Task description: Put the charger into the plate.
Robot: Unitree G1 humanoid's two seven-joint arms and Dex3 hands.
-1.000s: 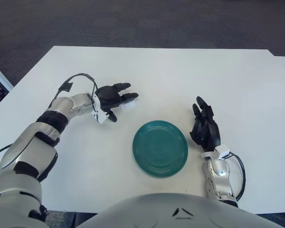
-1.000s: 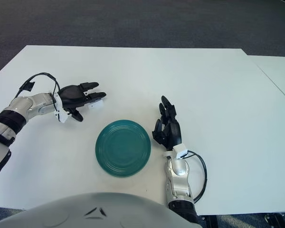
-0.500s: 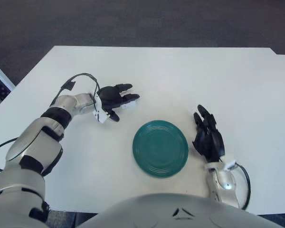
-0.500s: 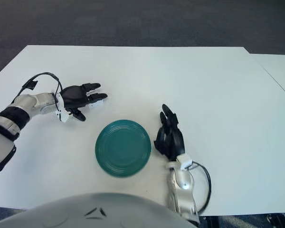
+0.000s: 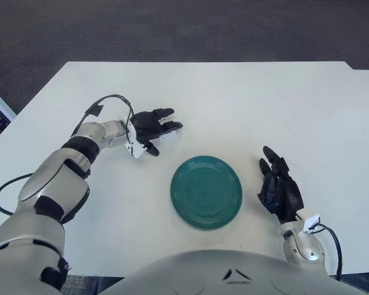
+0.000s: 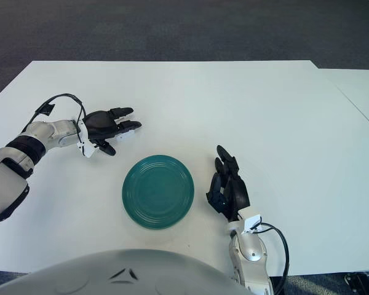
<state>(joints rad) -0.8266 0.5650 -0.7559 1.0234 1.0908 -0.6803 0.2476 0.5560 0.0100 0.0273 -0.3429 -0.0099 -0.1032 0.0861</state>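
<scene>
The green plate [image 5: 206,192] has nothing in it, so the job isn't done. The left hand [image 5: 152,127] covers the white charger [image 5: 164,136] w/ fingers spread over it; a firm grip can't be told. The right hand [image 5: 279,192] is beside the plate.

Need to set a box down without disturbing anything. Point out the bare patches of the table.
The table is bare across its far half and far right, beyond the left hand and right hand. Near left of the green plate is open too. Crowded: between left hand and plate, and the plate-to-right-hand gap.
</scene>
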